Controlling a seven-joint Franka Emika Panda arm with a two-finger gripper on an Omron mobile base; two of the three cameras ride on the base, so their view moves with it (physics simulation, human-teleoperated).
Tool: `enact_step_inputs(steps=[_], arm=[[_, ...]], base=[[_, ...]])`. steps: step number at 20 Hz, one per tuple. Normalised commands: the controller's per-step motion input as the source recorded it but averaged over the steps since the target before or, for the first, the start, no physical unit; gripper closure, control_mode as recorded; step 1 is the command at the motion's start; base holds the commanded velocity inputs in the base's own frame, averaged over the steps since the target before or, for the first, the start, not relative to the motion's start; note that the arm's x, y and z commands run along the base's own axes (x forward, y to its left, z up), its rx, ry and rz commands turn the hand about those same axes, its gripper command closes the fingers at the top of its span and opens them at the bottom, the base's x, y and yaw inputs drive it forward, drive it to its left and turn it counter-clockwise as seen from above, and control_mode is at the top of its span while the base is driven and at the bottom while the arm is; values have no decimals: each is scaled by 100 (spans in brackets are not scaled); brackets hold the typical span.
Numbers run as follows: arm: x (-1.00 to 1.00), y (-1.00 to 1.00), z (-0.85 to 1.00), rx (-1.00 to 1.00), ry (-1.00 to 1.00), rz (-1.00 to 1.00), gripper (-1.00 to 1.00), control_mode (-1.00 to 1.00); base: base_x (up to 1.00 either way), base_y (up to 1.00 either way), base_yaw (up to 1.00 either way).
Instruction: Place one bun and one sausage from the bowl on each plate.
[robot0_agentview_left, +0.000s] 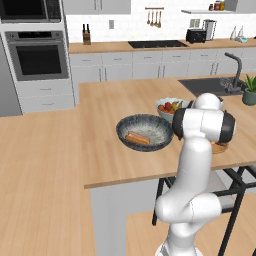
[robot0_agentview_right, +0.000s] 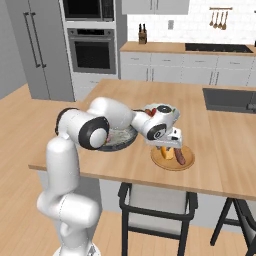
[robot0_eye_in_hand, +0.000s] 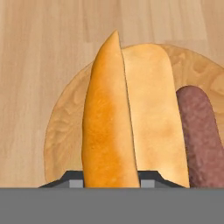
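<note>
The bench (robot0_agentview_right: 125, 165) spreads under me, with the dark bowl (robot0_agentview_left: 144, 132) at its middle; one bun and, I think, a sausage beside it lie inside, too small to separate clearly. Just beside the bowl, on the sink side, sits the wooden plate (robot0_eye_in_hand: 65, 118), and my hand (robot0_agentview_right: 170, 150) hangs right over it, clenched on a bun (robot0_eye_in_hand: 107, 127) that points down toward the plate's middle. A sausage (robot0_eye_in_hand: 200, 135) already lies on the plate, close alongside the bun I hold. To do this step well, I should lower until the bun rests on the wood beside the sausage, not on top of it, then let go gently so it neither rolls off the rim nor nudges the sausage away.
</note>
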Motion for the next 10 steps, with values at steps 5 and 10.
enact_step_inputs(steps=[5,10], arm=[[1,-6,0,0,0,0,-100,-100],[0,0,0,0,0,0,-100,-100]], base=[[0,0,0],[0,0,0]])
